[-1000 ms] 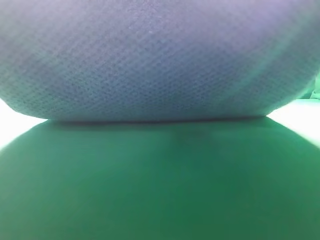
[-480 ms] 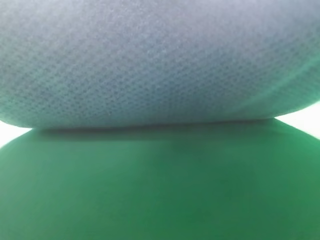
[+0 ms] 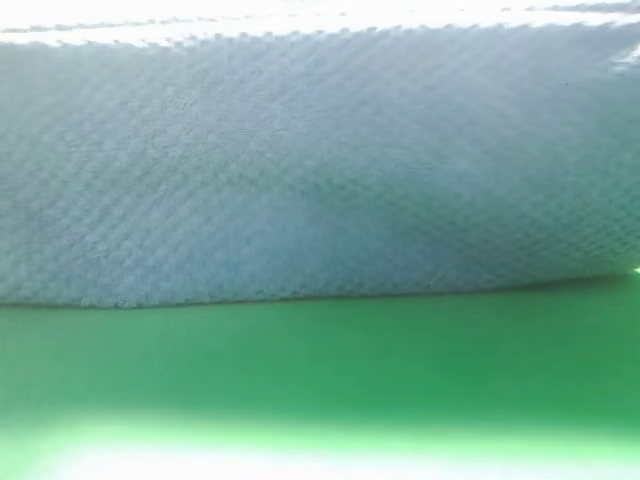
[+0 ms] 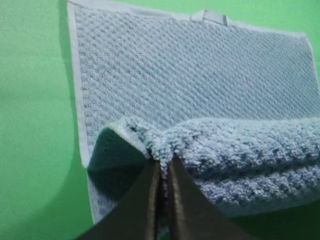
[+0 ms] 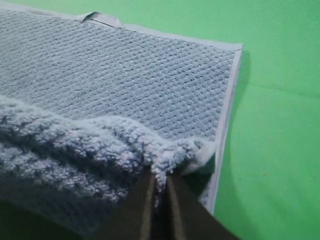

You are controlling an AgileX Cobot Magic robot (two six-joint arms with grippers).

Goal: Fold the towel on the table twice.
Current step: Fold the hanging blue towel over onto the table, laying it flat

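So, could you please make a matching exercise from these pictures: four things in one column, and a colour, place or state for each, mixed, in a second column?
Things:
1. towel
2. table
3. left gripper
4. hanging loop

Descriptions:
A. smooth green surface
B. pinching a lifted corner beside the pale side hem
C. small tab at the far hem
D. blue-grey waffle cloth, near edge raised

Pairs: 1-D, 2-A, 3-B, 4-C

The right gripper pinches the other lifted corner.
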